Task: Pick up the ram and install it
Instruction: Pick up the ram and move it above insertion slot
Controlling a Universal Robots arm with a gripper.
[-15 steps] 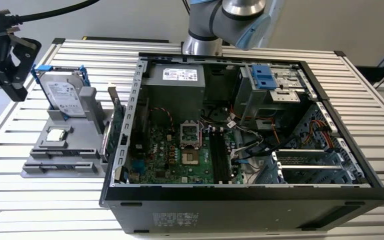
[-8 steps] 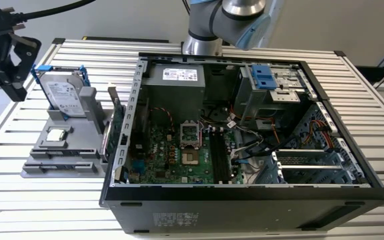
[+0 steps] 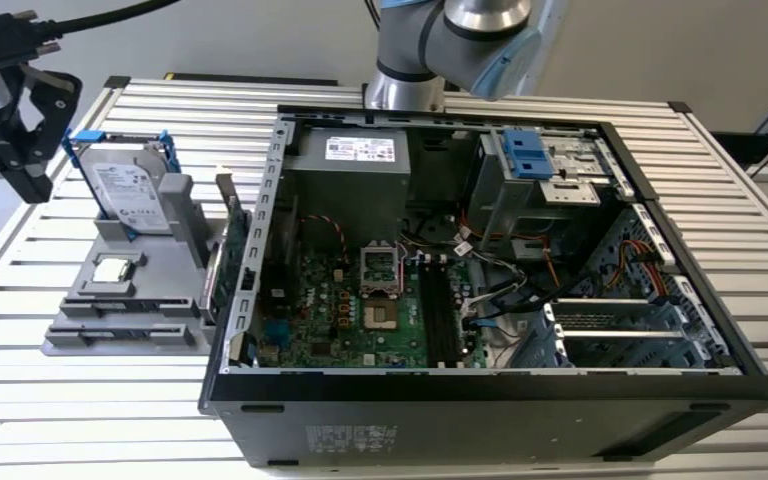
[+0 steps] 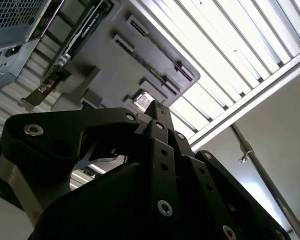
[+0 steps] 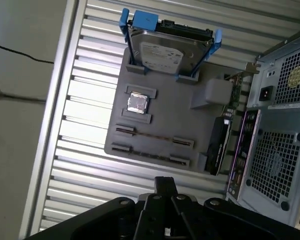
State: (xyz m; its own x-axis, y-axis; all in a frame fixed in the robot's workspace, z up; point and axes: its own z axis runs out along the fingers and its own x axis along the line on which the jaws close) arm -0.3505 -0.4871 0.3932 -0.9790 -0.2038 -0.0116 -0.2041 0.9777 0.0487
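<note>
Hovering over the desk (image 3: 171, 105) near the gray tray (image 5: 187, 117), the claw (image 5: 165, 182) looks pressed together and empty. The ram (image 5: 152, 136) stands on edge in the tray's slots, untouched; lifting it and seating it in the computer case (image 3: 491, 405) are not yet done.

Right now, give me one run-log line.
end effector: empty, near gray holder | ram: lying in holder, untouched | hard drive: in holder

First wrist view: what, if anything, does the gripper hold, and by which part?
Nothing. The gripper hovers bare; the ram lies in the grey tray.
</note>
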